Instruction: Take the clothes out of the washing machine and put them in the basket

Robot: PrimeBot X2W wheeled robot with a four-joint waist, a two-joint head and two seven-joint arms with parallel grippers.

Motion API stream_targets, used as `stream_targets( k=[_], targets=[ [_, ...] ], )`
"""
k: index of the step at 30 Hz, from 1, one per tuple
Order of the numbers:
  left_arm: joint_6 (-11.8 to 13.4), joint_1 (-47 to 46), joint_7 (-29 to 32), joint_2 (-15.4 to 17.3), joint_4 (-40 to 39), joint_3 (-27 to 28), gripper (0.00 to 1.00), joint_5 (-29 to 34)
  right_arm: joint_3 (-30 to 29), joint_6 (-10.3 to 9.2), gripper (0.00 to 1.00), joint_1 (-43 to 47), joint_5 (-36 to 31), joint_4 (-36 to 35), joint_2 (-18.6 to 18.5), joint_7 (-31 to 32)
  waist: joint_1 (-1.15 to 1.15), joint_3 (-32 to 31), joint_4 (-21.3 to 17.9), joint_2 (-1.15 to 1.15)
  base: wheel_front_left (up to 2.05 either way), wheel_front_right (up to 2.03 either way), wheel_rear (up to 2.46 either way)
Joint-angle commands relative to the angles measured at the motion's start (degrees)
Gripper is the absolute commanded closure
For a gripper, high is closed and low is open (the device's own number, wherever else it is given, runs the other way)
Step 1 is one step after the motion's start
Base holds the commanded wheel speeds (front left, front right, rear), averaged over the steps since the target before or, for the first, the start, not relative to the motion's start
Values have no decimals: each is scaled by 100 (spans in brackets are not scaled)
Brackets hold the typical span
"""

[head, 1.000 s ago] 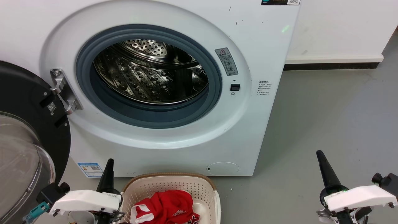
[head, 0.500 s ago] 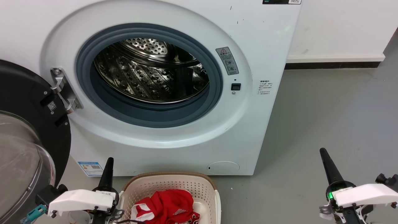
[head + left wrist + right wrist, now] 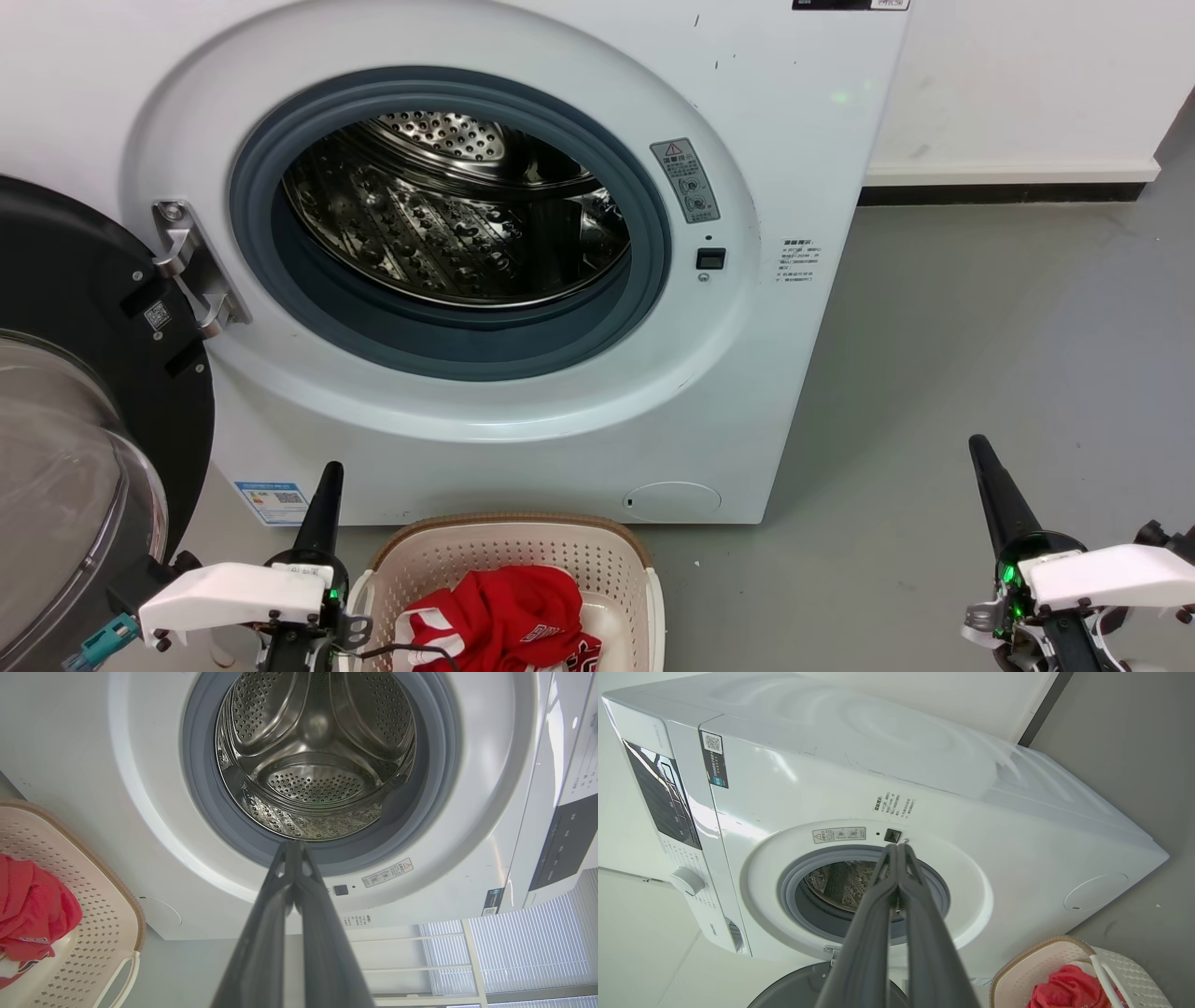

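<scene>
The job looks finished, or very nearly so. The washing machine [image 3: 794, 131] stands with its door [image 3: 65, 271] swung wide to the left. The steel drum [image 3: 448, 233] shows bare perforated metal in the head view and the left wrist view, with no fabric anywhere in the parts that can be seen. The lowest front strip of the drum is hidden behind the grey seal, so a last look there would settle it.

The clothes [image 3: 509, 607] lie as a crumpled red heap with white trim inside the basket [image 3: 509, 551]. The basket sits on the floor just in front of the machine's bottom edge, between the two arms. The left gripper [image 3: 329, 481] is just beside the basket's left rim, its fingers pressed together and holding nothing. The right gripper [image 3: 990, 476] is well off to the right over bare floor, also pinched closed and empty.

Little of the writing can be read. A grey warning sticker [image 3: 686, 182] with a red triangle sits right of the porthole, above a small black latch. Further right is a block of tiny print [image 3: 798, 259], too small to read. A blue-edged label [image 3: 274, 502] is at the lower left corner of the front, and a square code tag [image 3: 156, 317] is on the door frame. The white patch of lettering on the red cloth is illegible. No brand name is legible.
</scene>
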Motion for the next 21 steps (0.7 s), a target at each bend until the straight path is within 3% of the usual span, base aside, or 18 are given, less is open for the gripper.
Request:
stream_targets(
  k=[1,21],
  targets=[
    [-44,-99,50,4,-53,40,100,-138,-30,-1,100,-115,155,9,-18,26,0,3,2,0,0,0,0],
    [-107,-151,272,-49,-50,141,100,-1040,-168,-1,100,-224,1071,144,10,171,0,39,24,0,0,0,0]
  ],
)
